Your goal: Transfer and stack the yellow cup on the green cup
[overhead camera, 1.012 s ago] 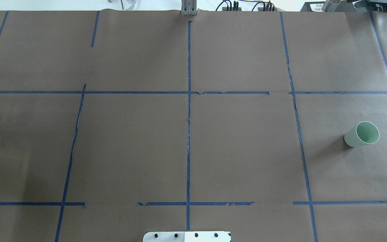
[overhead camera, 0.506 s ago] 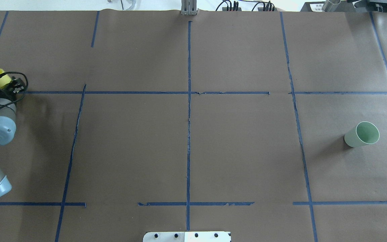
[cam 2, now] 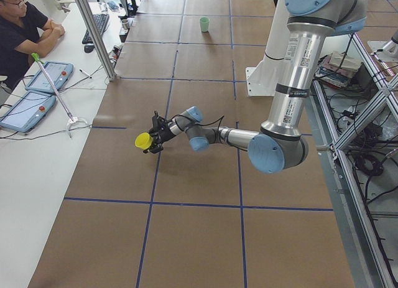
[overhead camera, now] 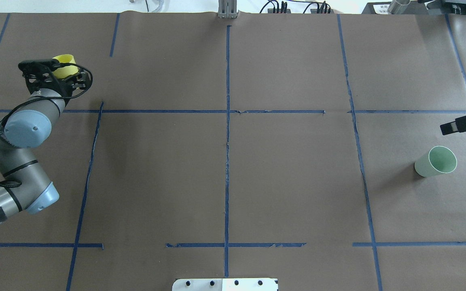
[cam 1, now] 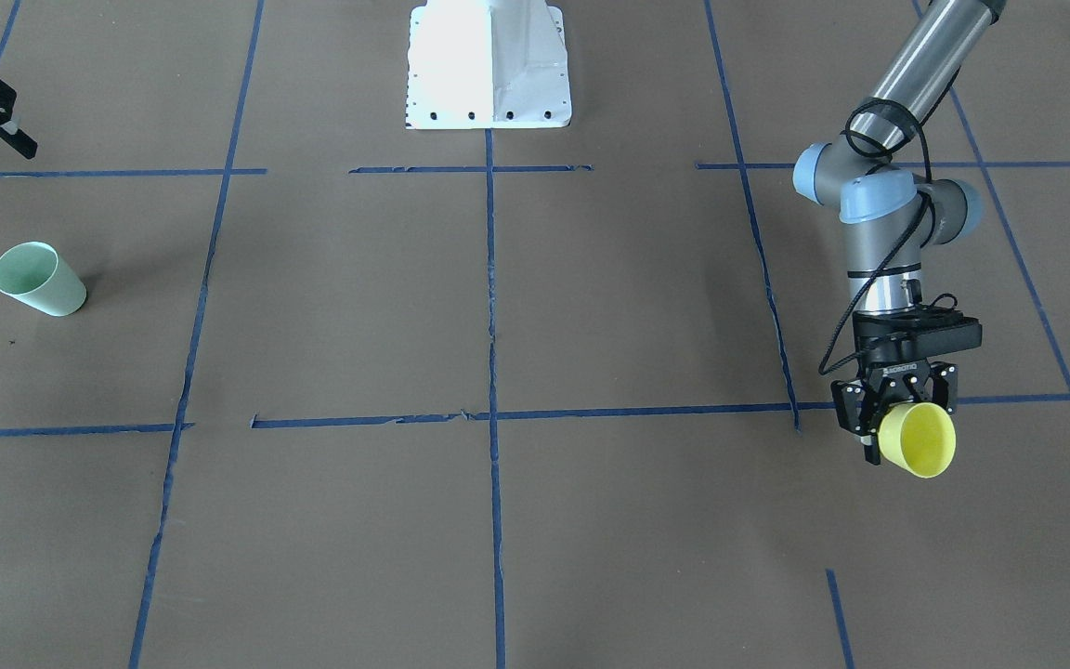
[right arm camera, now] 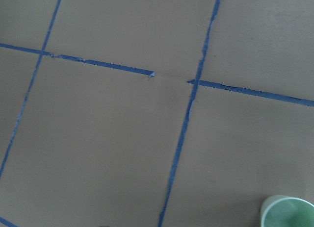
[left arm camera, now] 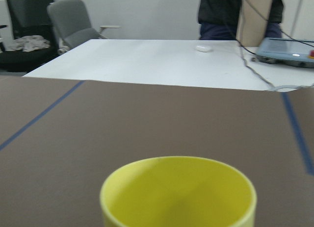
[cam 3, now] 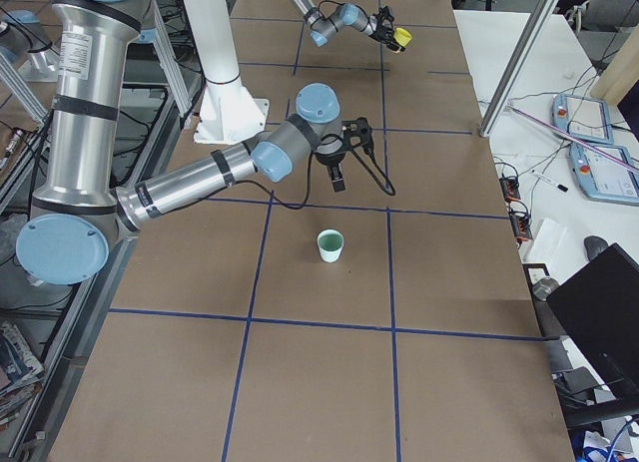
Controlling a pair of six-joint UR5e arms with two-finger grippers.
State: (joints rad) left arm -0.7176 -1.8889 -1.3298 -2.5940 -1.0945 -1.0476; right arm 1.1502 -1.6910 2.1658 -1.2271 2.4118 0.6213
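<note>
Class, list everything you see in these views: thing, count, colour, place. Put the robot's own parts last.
yellow cup: one, bright yellow, held in the left gripper, on the robot's left side.
green cup: one, pale green, upright on the table, on the robot's right side.
table: one, brown cover, marked with blue tape lines.
people: two, dark tops, one seated at the white side desk, one standing behind it.
base: one, white, at the table's robot-side edge.
arms: two, silver with blue joints.
left gripper: one, black, shut on the yellow cup.
right gripper: one, black, near the green cup; open.
</note>
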